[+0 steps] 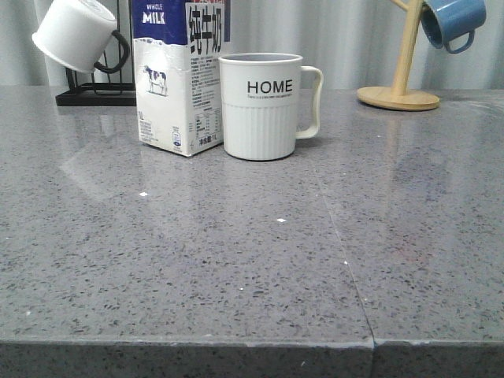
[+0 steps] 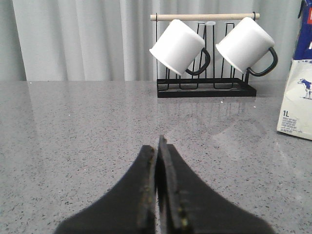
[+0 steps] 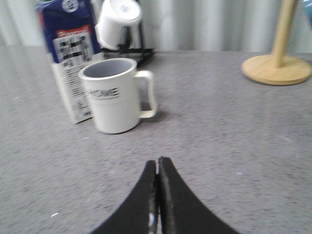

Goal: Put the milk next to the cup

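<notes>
The milk carton (image 1: 179,75) stands upright on the grey table, white with a dark blue top band and a cow picture. The white "HOME" cup (image 1: 261,106) stands right beside it on its right, handle pointing right; they touch or nearly touch. Both show in the right wrist view: milk carton (image 3: 68,58), cup (image 3: 113,95). A strip of the carton (image 2: 298,92) shows in the left wrist view. My left gripper (image 2: 158,141) is shut and empty above the table. My right gripper (image 3: 158,163) is shut and empty, short of the cup. Neither gripper shows in the front view.
A black wire rack (image 2: 204,85) with two plain white black-handled mugs (image 2: 178,46) stands behind the carton on the left. A wooden mug tree (image 1: 400,87) holds a blue mug (image 1: 451,20) at the back right. The table's front edge (image 1: 236,342) is near the camera.
</notes>
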{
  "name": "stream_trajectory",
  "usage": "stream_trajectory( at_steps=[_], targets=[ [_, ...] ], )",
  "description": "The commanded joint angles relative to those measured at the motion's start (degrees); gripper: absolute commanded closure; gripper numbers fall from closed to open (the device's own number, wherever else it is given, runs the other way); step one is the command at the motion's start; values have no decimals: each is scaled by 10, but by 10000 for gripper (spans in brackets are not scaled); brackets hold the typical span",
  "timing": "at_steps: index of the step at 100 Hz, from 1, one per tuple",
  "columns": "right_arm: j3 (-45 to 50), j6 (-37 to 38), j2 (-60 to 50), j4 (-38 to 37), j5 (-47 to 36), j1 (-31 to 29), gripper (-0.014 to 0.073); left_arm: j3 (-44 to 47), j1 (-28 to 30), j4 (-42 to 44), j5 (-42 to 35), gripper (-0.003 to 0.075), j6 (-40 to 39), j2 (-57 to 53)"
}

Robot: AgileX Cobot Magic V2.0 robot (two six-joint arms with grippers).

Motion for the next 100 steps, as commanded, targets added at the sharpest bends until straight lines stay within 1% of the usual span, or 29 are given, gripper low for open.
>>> stream_trajectory(
  at_steps=[1,10,21,42,48,62,86,100],
  targets=[
    [5,-2,1,-8,-88,-44,659,34,1,0,-42,741,-1,-16],
    [26,-2,-6,-31,-112,-94,659,34,1,0,-42,741,-1,-16],
    [54,-2,-31,-63,-113,-151,659,34,1,-1,-42,741,-1,-16],
    [131,11,-132,-64,-119,-214,659,34,1,-1,-42,741,-1,-16],
    [129,18,-165,-65,-76,-222,659,34,1,-1,-42,741,-1,-16],
    [129,18,-234,-65,-40,-227,659,34,1,-1,-43,741,-1,-16],
    [129,18,-232,-65,-11,-227,659,34,1,-1,-43,741,-1,-16],
    [129,18,-232,-65,-10,-227,659,34,1,-1,-43,741,-1,-16]
  ],
)
